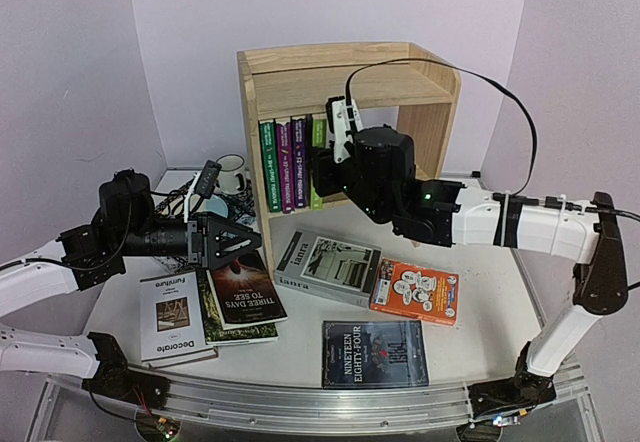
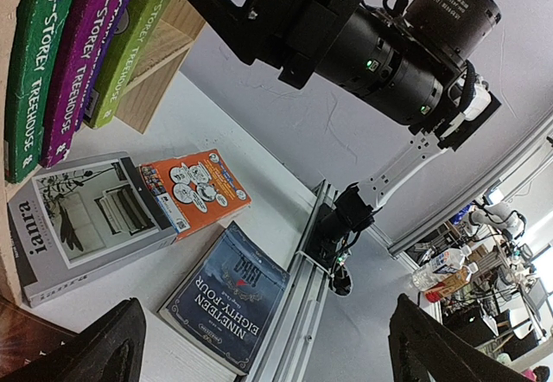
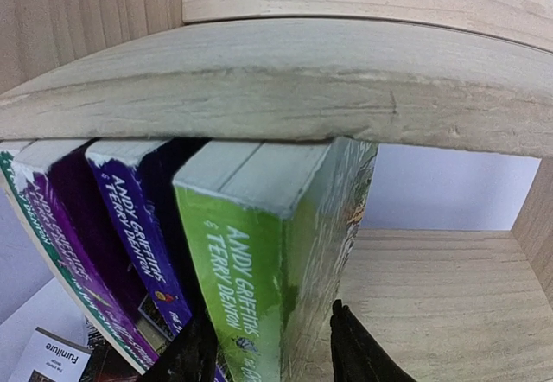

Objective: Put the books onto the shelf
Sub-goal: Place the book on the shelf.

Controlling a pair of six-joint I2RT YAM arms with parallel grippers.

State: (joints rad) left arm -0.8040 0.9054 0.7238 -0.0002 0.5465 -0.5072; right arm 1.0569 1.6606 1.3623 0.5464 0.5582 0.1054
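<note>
The pine shelf [image 1: 300, 67] holds four upright books on its lower tier: a dark green one [image 1: 268, 165], two purple ones [image 1: 291, 162] and a light green one [image 1: 317, 152]. My right gripper [image 3: 268, 330] straddles the light green book [image 3: 259, 261], jaws open with a thin gap at the right finger [image 3: 350, 347]. The left gripper [image 1: 215, 242] hovers wide open above "Three Days to See" [image 1: 245, 287], nothing between its fingers [image 2: 91, 347]. Flat on the table lie "Decorate" [image 1: 172, 314], grey "ianra" [image 1: 328, 267], an orange paperback [image 1: 416, 291] and "Nineteen Eighty-Four" [image 1: 374, 353].
A white mug [image 1: 232, 172] and a patterned mat [image 1: 232, 205] sit left of the shelf, behind the left arm. A metal rail [image 1: 300, 407] runs along the near table edge. The shelf's right half [image 3: 449, 287] is bare wood.
</note>
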